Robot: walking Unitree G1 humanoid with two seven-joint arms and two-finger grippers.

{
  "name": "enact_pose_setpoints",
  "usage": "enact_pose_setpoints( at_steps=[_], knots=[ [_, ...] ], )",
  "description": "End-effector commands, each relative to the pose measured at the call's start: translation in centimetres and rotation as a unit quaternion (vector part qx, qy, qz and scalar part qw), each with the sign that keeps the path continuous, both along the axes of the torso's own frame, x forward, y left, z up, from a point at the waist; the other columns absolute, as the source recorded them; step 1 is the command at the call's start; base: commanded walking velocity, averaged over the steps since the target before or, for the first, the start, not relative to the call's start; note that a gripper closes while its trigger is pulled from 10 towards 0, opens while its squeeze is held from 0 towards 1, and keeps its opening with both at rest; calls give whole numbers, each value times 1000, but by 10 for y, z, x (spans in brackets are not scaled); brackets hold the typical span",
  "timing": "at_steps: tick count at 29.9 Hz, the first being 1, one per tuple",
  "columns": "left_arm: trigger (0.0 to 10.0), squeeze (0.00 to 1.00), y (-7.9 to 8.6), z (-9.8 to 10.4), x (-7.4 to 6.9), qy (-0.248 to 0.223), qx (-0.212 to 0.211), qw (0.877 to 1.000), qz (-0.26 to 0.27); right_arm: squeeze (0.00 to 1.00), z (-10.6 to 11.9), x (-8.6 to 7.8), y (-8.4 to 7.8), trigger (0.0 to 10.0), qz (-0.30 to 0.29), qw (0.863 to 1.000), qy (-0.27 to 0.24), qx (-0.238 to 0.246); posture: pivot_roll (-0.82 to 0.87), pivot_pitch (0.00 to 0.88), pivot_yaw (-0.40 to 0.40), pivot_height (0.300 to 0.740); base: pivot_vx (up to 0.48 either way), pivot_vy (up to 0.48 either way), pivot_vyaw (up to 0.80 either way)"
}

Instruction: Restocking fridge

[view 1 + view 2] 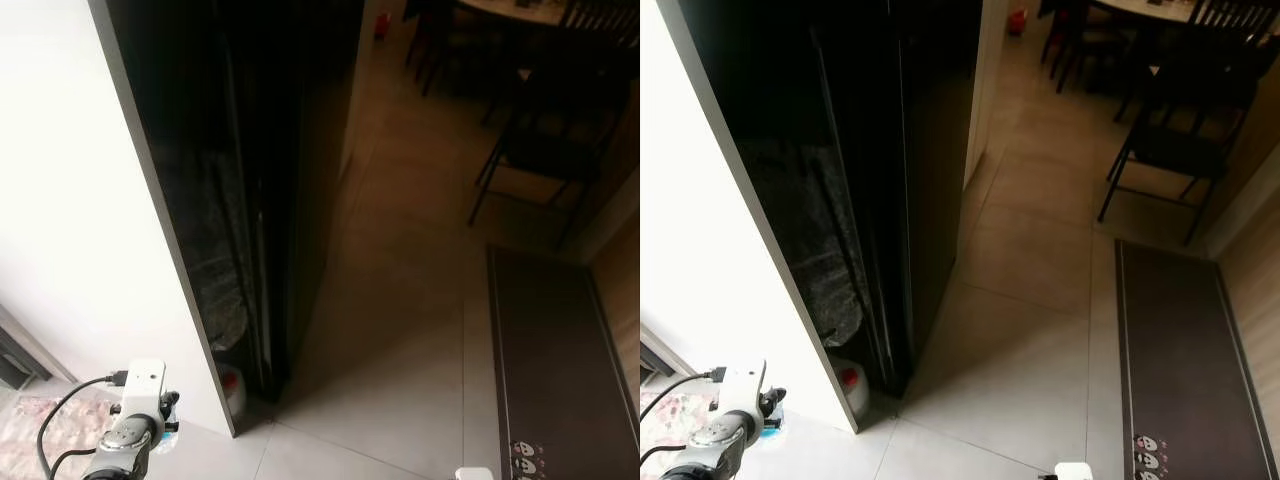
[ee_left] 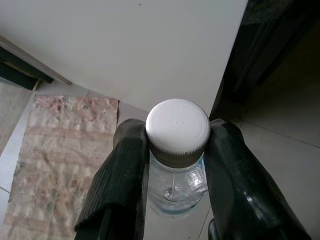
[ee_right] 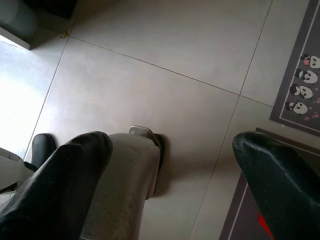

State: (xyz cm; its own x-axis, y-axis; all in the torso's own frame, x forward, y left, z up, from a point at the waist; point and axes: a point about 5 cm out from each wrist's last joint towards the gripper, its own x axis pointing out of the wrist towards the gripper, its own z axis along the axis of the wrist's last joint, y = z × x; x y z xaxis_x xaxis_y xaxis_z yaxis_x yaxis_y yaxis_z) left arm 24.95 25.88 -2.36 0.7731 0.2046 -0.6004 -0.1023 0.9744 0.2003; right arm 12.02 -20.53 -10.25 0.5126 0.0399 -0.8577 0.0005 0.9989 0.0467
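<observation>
Pale tiled floor (image 1: 400, 400) carries a dark runner mat (image 1: 560, 360) and a patterned rug (image 2: 55, 165).

The two eye views look down from head height onto the same stretch — the white wall edge (image 1: 150, 250), the dark fridge (image 1: 270, 180), the tiled floor (image 1: 1020, 330), the dark mat (image 1: 1180, 350) and a chair (image 1: 540, 150) — the right eye set slightly aside of the left. The left wrist camera looks closely along its jaws, a white-capped bottle (image 2: 177, 132) between them, with a patterned rug (image 2: 55, 160) and the wall beyond. The right wrist camera points steeply down past its spread jaws — floor tiles between them, the panda-printed mat corner (image 3: 302, 75) beyond.
</observation>
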Motion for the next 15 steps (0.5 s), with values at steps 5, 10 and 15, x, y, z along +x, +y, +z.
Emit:
enact_pose_setpoints(
  at_steps=[5,10,15],
  knots=[
    [10000,0,-6,4,7,-10,-2,1000,-19,0,0,-3,-7,10000,-6,1000,5,-9,29,0,-4,740,0,0,0],
    [10000,0,-9,17,21,-43,-20,998,-46,0,1,-2,-9,10000,-7,1000,-5,-13,28,0,-11,740,0,0,0],
    [10000,0,-11,40,42,-101,-62,990,-77,0,2,0,-9,10000,-14,1000,-17,-16,26,0,-9,740,0,0,0]
  ],
)
